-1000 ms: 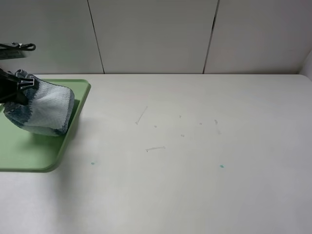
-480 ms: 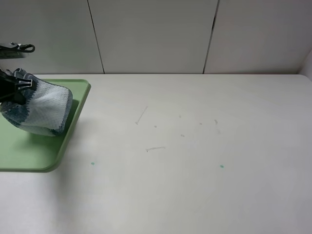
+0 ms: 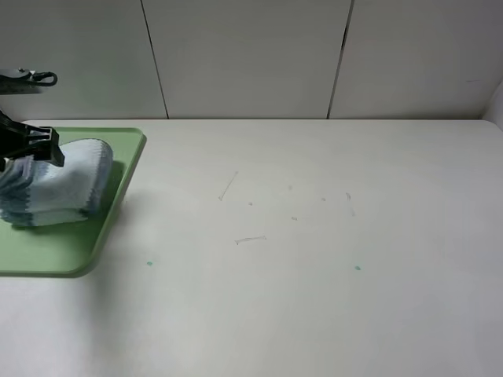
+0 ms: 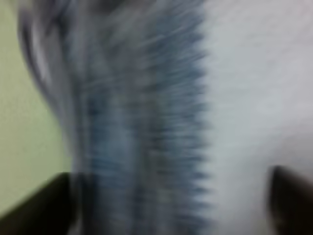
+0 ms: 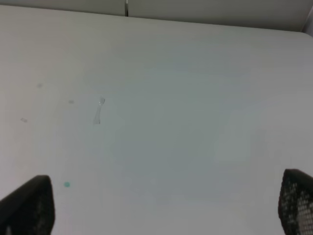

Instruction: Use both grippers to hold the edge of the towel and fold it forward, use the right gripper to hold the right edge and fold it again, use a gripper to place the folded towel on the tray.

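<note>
The wide off-white surface [image 3: 314,259] stands before pale wall panels with dark vertical seams, and it carries small scratches and two tiny teal spots.

At about 9 o'clock in the exterior high view lies the flat light green plastic tray [image 3: 118,196] with rounded corners and a low rim. The folded towel [image 3: 67,188], a soft cloth with pale mint-white and dusty blue stripes, rests on the tray, toward its far part, with the layered edges facing the front. The black left end effector [image 3: 30,145] sits on the top of the towel at its left side, near the picture border. It is no longer clenched on the cloth but released. In the left wrist view the towel [image 4: 146,122] fills almost the whole picture, very blurred, with green tray [image 4: 24,147] beside it and dark finger parts at both lower corners.

The right end effector [image 5: 161,215] does not appear in the exterior high view. In the right wrist view its two black fingertips [image 5: 29,205] stand wide apart, released, with only bare surface between them.
</note>
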Motion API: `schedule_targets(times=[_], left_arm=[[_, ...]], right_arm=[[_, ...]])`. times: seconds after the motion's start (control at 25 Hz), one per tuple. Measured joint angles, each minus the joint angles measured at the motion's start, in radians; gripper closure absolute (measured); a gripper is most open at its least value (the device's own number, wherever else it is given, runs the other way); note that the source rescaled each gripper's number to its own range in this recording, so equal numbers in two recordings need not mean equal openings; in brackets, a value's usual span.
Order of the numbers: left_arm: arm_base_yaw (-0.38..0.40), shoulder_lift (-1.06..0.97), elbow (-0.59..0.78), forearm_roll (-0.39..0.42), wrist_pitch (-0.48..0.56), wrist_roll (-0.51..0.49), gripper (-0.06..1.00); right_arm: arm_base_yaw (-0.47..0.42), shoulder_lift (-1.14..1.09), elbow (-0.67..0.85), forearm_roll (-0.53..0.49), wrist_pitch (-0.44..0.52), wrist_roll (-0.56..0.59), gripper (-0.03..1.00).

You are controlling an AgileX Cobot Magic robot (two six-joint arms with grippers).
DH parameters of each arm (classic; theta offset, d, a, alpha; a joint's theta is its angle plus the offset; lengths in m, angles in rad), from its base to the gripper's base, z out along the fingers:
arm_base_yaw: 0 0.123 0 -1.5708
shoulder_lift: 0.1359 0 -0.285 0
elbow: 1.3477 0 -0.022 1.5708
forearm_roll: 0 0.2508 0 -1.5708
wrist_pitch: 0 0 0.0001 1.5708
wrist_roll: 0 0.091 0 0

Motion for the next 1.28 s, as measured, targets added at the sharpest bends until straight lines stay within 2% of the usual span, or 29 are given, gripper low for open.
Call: schedule_targets(times=[0.2, 0.76, 1.08, 1.28], left_arm=[[0.0, 0.0, 0.0, 0.0, 0.0, -0.001, -0.05], [0.0, 0.0, 0.0, 0.0, 0.003, -0.006, -0.05], [0.0, -0.021, 0.001, 0.0, 0.084, -0.006, -0.05], [0.0, -0.12, 0.001, 0.0, 0.141, -0.006, -0.05]], right_arm=[[0.0, 0.0, 0.0, 0.0, 0.0, 0.0, -0.03], [0.0, 0.0, 0.0, 0.0, 0.0, 0.0, -0.03], [0.0, 0.0, 0.0, 0.0, 0.0, 0.0, -0.03], [0.0, 0.0, 0.0, 0.0, 0.0, 0.0, -0.03]])
